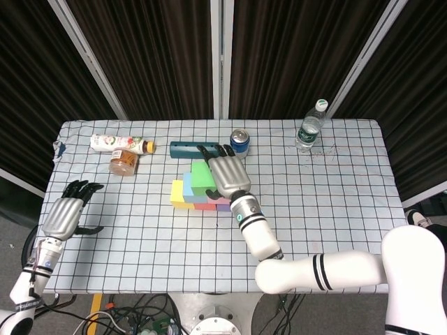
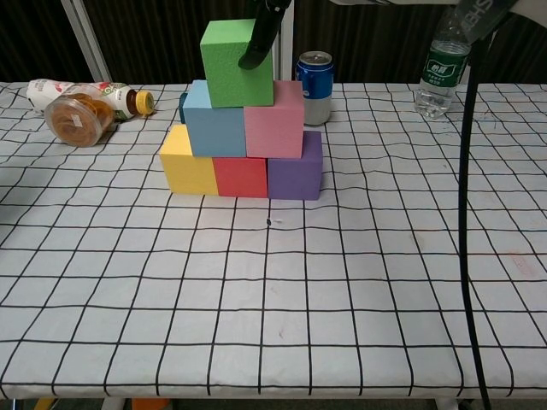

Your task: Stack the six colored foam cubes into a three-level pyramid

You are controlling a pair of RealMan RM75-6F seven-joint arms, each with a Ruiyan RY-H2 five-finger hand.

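On checked tabletop: six cubes, pyramid; green cube on top, gripped by right hand fingers. Left hand empty, fingers apart. One can, two bottles, labels seemingly unreadable.

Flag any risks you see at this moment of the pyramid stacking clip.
1. The green cube sits on the blue cube and pink cube, slightly tilted, with a finger of the right hand on its front; letting go carelessly could drag it off.
2. A nudge to the middle row could shift it on the yellow, red and purple base.
3. The soda can stands close behind the stack and could be knocked as the arm withdraws.
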